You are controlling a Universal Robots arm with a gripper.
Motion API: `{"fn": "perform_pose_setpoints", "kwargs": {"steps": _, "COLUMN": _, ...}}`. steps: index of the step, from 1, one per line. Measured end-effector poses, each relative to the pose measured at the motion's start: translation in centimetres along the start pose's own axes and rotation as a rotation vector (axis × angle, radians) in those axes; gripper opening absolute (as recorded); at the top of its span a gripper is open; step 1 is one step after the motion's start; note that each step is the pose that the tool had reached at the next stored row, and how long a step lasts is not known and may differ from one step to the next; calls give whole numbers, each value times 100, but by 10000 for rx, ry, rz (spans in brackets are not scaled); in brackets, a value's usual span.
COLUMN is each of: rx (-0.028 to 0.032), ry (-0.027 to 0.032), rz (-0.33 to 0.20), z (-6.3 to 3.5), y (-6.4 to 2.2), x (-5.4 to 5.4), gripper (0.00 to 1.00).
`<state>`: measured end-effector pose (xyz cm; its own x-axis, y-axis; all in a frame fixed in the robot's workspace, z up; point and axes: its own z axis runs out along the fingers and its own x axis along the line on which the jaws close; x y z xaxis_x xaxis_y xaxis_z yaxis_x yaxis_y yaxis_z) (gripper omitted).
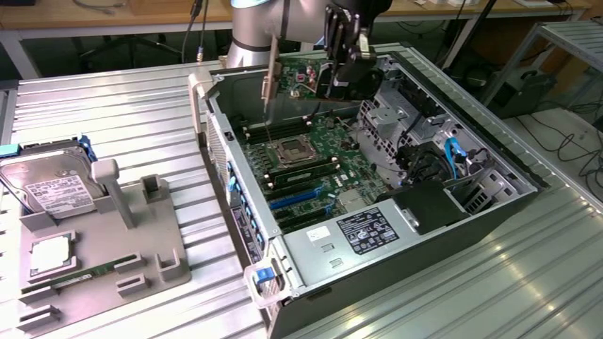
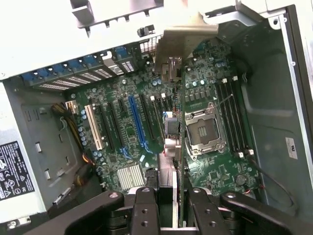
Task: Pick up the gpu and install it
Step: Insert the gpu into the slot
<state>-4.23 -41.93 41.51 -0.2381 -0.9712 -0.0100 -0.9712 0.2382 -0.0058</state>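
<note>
Green gpu (image 1: 303,79) clamped in gripper (image 1: 341,76)

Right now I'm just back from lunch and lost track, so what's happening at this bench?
The arm's end effector is gripping the gpu by its edge and holding it upright in the air above the open computer case. The card hangs over the motherboard and is not yet seated in a slot. A hard drive lies on the table at the exterior view's left.
</note>
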Motion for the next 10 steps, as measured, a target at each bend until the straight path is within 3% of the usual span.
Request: {"fn": "perform_pose_setpoints", "kwargs": {"steps": 10, "rx": -11, "ry": -7, "rz": -1029, "z": 4, "y": 0, "x": 0, "gripper": 28}}
